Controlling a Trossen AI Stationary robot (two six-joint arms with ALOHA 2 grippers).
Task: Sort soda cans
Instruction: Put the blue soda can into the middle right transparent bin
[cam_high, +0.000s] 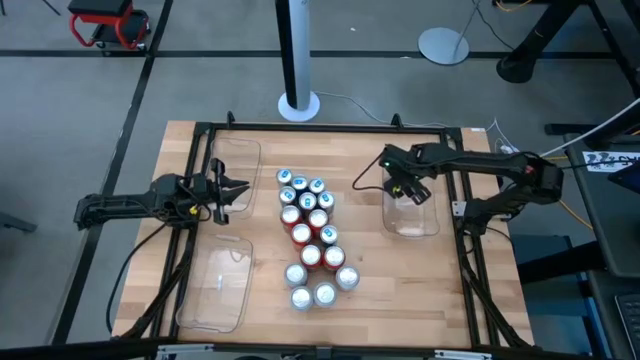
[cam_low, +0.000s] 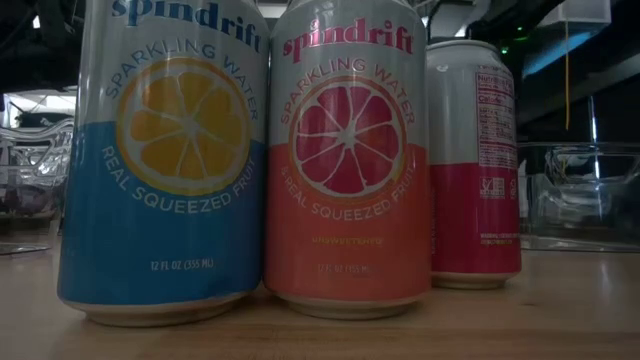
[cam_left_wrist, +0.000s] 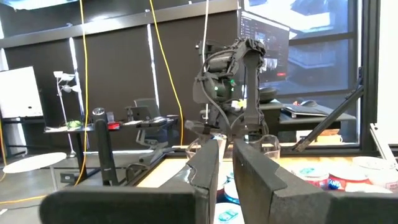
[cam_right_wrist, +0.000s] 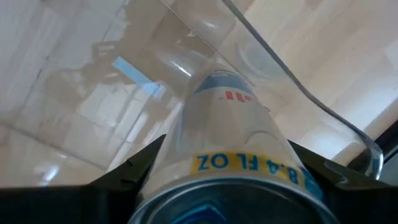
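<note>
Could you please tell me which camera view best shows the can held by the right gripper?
The right wrist view: the can fills it, clamped between the fingers over a clear tray. The high view shows only the right gripper; other views miss it.

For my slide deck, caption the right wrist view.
Right claw holding a soda can above a clear plastic tray.
</note>
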